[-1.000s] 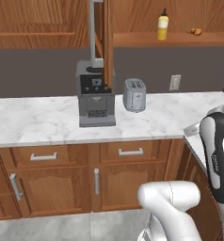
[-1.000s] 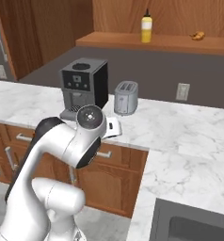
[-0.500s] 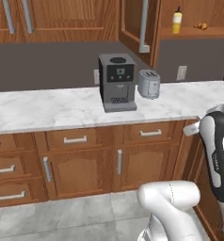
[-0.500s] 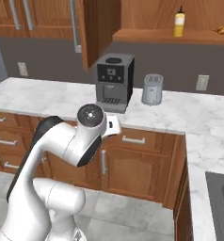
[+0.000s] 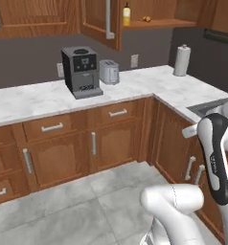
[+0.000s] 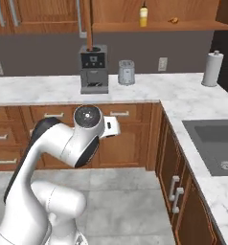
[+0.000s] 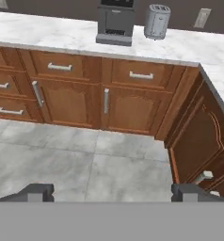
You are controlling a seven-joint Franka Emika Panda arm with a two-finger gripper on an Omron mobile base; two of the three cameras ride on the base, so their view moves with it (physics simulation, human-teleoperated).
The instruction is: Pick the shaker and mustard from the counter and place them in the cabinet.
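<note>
— How does the claw (image 7: pixel 112 192) stand?
— Its two dark fingertips (image 7: pixel 35 192) sit far apart in the hand view, nothing between them, so it is spread wide and empty. It hangs over grey floor tiles (image 7: pixel 85 160), well short of the counter (image 7: pixel 48 33).

— What lies ahead of it?
— Brown base cabinets (image 7: pixel 85 94) with short silver handles, then the marble slab above. On it, straight ahead, stands a black coffee machine (image 7: pixel 116 21), and just right of that a silver toaster (image 7: pixel 156 21). Further right along the slab, past the corner, a white paper-towel roll (image 6: pixel 212 68) stands upright, with a dark sink (image 6: pixel 216 143) nearer the robot.

— And the mustard?
— High above the claw, on the wooden shelf of the open wall cabinet (image 6: pixel 154 25): the yellow mustard (image 6: pixel 143 14) stands upright there, a small orange item (image 6: pixel 173 20) just beside it. The cabinet door (image 5: pixel 99 21) with its long grey bar handle hangs open over the coffee machine.

— The shaker?
— I cannot pick it out.
</note>
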